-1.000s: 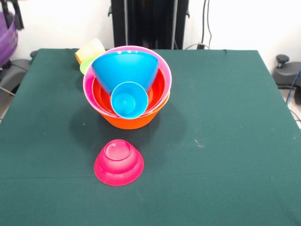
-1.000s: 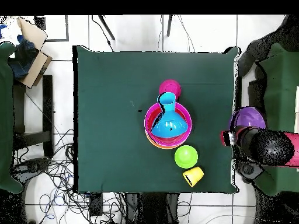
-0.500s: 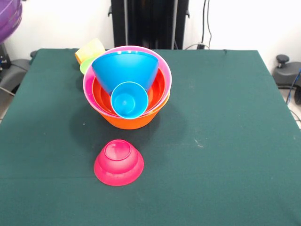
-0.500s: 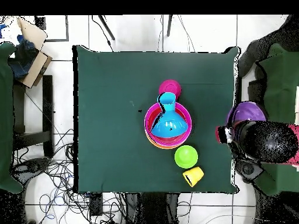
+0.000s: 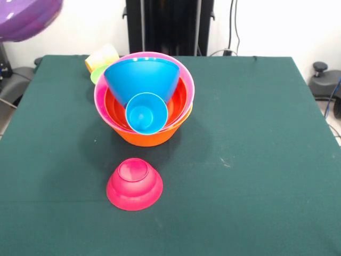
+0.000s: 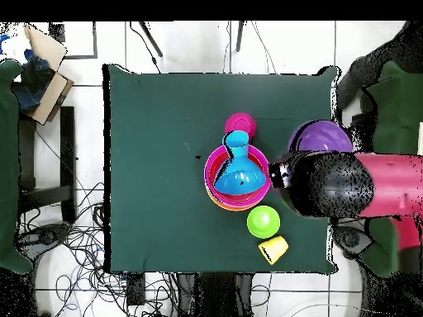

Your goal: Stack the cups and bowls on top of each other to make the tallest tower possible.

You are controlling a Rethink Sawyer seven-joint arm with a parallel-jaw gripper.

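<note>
While the purple bowl (image 5: pixel 26 18) hangs high at the far left in the front view, the yellow cup (image 5: pixel 101 57) lies on its side on the green worktop (image 5: pixel 256 133), touching the green bowl (image 5: pixel 98 76). Just to their right sits the tower (image 5: pixel 145 101): a blue bowl (image 5: pixel 143 79) and a light blue cup (image 5: pixel 146 113) tipped inside pink, red-orange and orange bowls. Nearer stands the magenta bowl (image 5: pixel 135 184), upside down. The claw (image 6: pixel 285 175) is closed on the purple bowl.
</note>
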